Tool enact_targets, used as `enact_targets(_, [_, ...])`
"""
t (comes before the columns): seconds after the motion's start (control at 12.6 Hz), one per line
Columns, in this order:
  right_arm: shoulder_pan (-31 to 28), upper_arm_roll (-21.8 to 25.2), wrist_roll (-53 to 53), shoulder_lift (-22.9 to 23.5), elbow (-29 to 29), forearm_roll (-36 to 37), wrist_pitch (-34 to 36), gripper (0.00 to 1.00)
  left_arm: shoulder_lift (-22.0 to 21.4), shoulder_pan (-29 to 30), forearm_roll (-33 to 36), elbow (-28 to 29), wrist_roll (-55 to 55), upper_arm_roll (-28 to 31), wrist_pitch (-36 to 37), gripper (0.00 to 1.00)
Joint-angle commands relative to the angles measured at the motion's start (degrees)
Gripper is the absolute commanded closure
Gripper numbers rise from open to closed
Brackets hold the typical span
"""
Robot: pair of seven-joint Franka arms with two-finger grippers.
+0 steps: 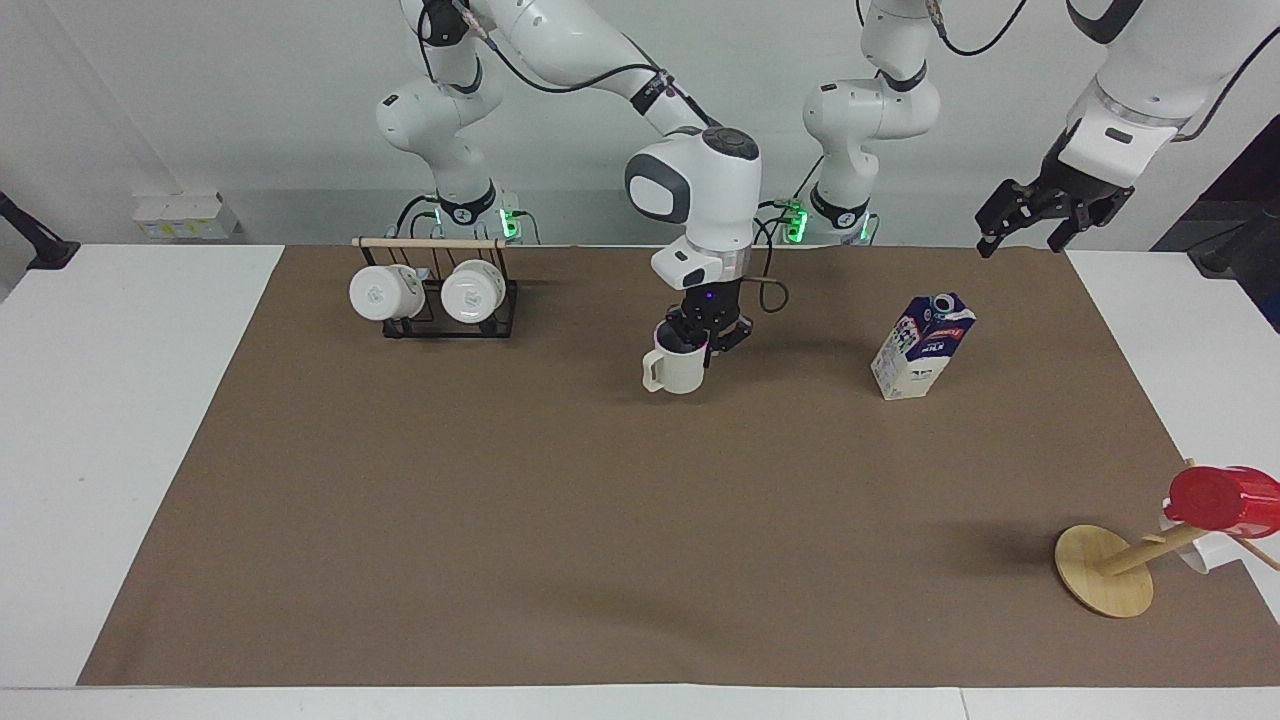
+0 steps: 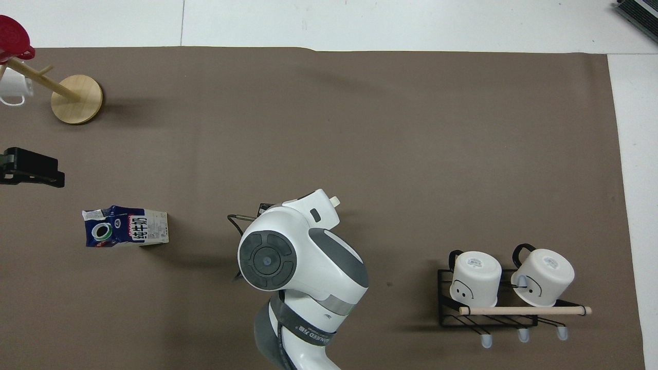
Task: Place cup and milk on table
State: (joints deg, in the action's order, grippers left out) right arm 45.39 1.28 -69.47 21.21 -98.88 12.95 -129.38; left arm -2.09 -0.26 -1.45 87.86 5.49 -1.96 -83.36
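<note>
Your right hand [image 1: 706,343] is clenched on the cup's [image 1: 677,371] rim, the cup hanging upright just under it over the mat [image 1: 600,520], toward the worktop's [image 1: 120,420] robot-side edge. The milk [image 1: 922,345] stands on the mat toward the left arm's end. Your left hand [image 1: 1040,212] hovers released near that corner.

Robotics lab, two white arms mounted at a white tabletop [image 1: 120,420], brown mat [image 1: 600,520], bare grey wall, trailing cables
</note>
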Motion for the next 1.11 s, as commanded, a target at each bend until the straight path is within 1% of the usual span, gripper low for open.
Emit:
enact_targets(0.0, [0.1,-0.1,-4.5,2.6,0.9,3.0,-3.2,1.0,-0.5,0.4,-0.3,-0.2,0.2,-0.3,1.0,0.0])
enact_targets(0.24, [-0.2,-0.1,-4.4,3.1,0.3,3.7,-5.2,1.0,-0.5,0.3,-0.4,-0.2,0.5,-0.3,0.8,0.0])
enact_targets(0.4, [-0.9,-0.1,-4.1,3.4,-1.2,4.0,-8.1,1.0,-0.5,0.6,-0.4,-0.2,0.1,-0.2,0.7,0.0])
enact_targets(0.64, [-0.3,0.0,-4.3,4.8,-1.1,4.3,-9.0,1.0,-1.1,0.5,-0.4,0.9,0.3,-0.2,0.3,0.0])
enact_targets(0.72, [-0.4,0.0,-4.3,5.0,-1.4,4.5,-9.3,1.0,-2.1,0.4,-0.4,2.7,0.6,-0.2,-0.4,0.0])
enact_targets(0.8, [-0.6,-0.1,-4.3,5.2,-1.8,4.5,-9.4,1.0,-3.5,0.4,-0.4,5.8,0.6,-0.2,-2.6,0.0])
enact_targets(0.88, [-0.6,-0.1,-4.3,5.2,-1.9,4.5,-9.5,1.0,-5.1,0.4,-0.4,10.4,0.7,-0.3,-5.6,0.0])
enact_targets(0.96, [-0.7,0.0,-4.2,5.2,-1.8,4.3,-9.9,0.77,-6.9,0.0,-0.4,16.2,0.6,-0.3,-9.4,0.0])
enact_targets(1.03, [-0.7,0.0,-4.3,5.2,-1.8,4.2,-9.8,0.58,-9.1,-0.3,-0.4,22.2,0.6,-0.3,-13.5,0.0])
